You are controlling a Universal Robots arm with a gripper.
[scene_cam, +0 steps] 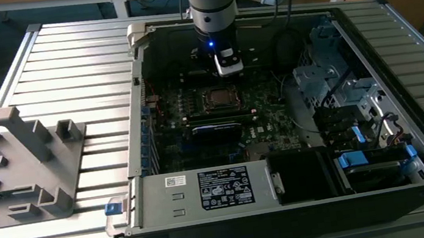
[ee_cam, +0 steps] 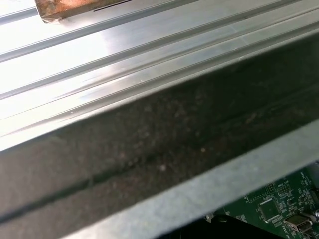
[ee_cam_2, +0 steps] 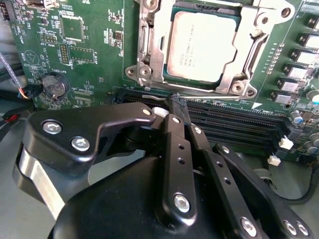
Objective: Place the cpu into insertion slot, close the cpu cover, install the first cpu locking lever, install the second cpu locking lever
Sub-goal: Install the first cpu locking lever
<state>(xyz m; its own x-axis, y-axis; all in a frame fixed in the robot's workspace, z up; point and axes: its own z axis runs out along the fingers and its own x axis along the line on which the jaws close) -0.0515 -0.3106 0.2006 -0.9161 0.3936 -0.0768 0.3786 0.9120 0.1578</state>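
In the second wrist view the cpu (ee_cam_2: 202, 45), a silver-grey square chip, lies flat in the insertion slot (ee_cam_2: 172, 79) on the green motherboard. The cpu cover (ee_cam_2: 264, 37), a silver frame, lies down around the chip's edges. A thin metal lever (ee_cam_2: 148, 47) runs along one side of the frame; whether it is latched is unclear. My gripper (ee_cam_2: 175, 101) hovers beside the socket over the memory slots, its black fingers (ee_cam_2: 172, 134) pressed together with nothing between them. In the exterior view the gripper (scene_cam: 229, 70) hangs inside the open case just behind the insertion slot (scene_cam: 218, 98).
Long black memory slots (ee_cam_2: 234, 124) and a coin battery (ee_cam_2: 54, 84) flank the socket. The case (scene_cam: 136, 135) holds a drive cage (scene_cam: 330, 79) on the exterior view's right and a power supply (scene_cam: 197, 192) at the front. A grey fixture (scene_cam: 21, 168) stands on the slatted table (ee_cam: 99, 55).
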